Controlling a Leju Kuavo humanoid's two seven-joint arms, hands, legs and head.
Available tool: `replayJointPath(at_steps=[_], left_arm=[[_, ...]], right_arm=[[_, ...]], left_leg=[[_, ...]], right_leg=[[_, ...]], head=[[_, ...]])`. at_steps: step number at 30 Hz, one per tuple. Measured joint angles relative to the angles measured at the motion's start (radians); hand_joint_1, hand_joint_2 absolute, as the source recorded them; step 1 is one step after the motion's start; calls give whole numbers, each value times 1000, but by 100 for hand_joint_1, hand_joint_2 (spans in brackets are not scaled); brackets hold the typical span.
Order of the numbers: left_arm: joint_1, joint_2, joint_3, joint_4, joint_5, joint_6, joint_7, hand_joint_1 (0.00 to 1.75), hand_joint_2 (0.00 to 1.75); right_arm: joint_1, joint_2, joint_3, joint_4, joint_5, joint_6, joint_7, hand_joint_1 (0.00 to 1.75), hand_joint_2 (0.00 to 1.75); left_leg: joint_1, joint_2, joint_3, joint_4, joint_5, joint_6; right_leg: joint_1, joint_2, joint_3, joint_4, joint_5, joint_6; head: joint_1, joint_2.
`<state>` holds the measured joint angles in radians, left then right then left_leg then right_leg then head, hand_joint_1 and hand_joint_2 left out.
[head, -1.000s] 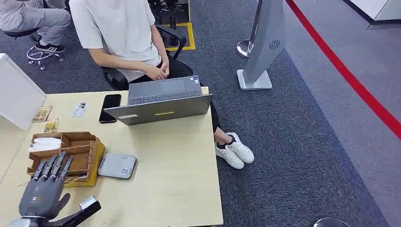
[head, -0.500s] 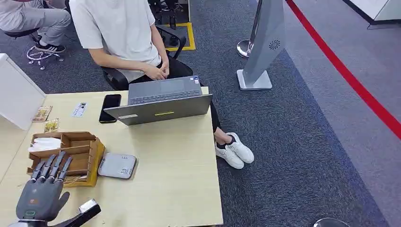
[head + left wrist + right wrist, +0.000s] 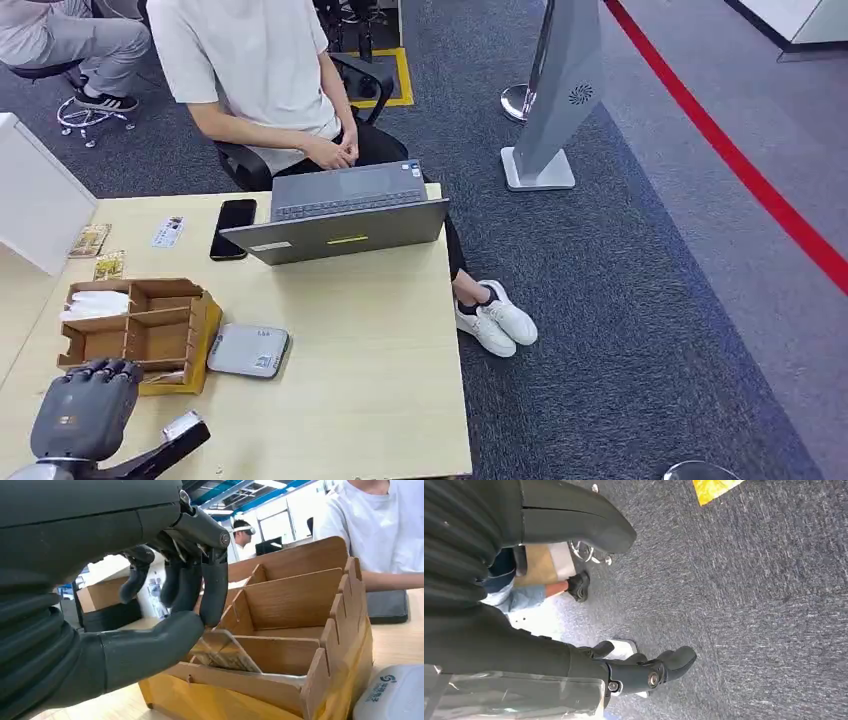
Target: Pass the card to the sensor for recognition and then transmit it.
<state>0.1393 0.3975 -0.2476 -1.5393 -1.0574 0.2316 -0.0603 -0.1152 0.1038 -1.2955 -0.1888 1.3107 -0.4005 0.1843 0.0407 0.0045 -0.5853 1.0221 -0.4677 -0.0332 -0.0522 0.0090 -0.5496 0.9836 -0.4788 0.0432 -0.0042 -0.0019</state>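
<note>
card (image 3: pixel 225 652) lies in the nearest slot of the wooden organizer (image 3: pixel 150 330), tilted against its front wall.

head view: left hand (image 3: pixel 85 405) hovers at the organizer's near edge, fingers curled down over that slot. grey sensor (image 3: pixel 248 350) sits just beside the organizer, on its right. open worktop (image 3: pixel 370 350) between sensor and laptop (image 3: pixel 335 215); phone (image 3: pixel 232 228) near the far edge.

left wrist view: thumb and fingertips (image 3: pixel 212 600) close toward the card's top edge; cannot tell if it is gripped.

right wrist view: right hand (image 3: pixel 644 672) hangs over carpet (image 3: pixel 749 605), fingers loosely curled, grasping nothing.
</note>
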Motion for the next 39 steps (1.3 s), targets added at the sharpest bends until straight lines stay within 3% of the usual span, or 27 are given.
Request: replayJointPath(at_steps=[12, 13, 14, 39], left_arm=[[-25, -2, 15, 32, 12, -26, 2, 175, 175], [-25, -3, 16, 33, 12, -26, 2, 10, 175], [-26, -3, 16, 34, 12, -26, 2, 0, 175], [-28, -19, 24, 36, 11, 20, -18, 0, 175]], right_arm=[[0, -1, 2, 0, 3, 0, 0, 0, 175], [0, -1, 2, 0, 4, 0, 0, 0, 175], [0, -2, 3, 0, 4, 0, 0, 0, 175], [0, -3, 17, 0, 4, 1, 2, 0, 175]], left_leg=[[0, 0, 0, 0, 0, 0], [0, 0, 0, 0, 0, 0], [0, 0, 0, 0, 0, 0], [0, 0, 2, 0, 0, 0]], right_leg=[[0, 0, 0, 0, 0, 0], [0, 0, 0, 0, 0, 0], [0, 0, 0, 0, 0, 0], [0, 0, 2, 0, 0, 0]], head=[[0, 0], [0, 0], [0, 0], [0, 0]])
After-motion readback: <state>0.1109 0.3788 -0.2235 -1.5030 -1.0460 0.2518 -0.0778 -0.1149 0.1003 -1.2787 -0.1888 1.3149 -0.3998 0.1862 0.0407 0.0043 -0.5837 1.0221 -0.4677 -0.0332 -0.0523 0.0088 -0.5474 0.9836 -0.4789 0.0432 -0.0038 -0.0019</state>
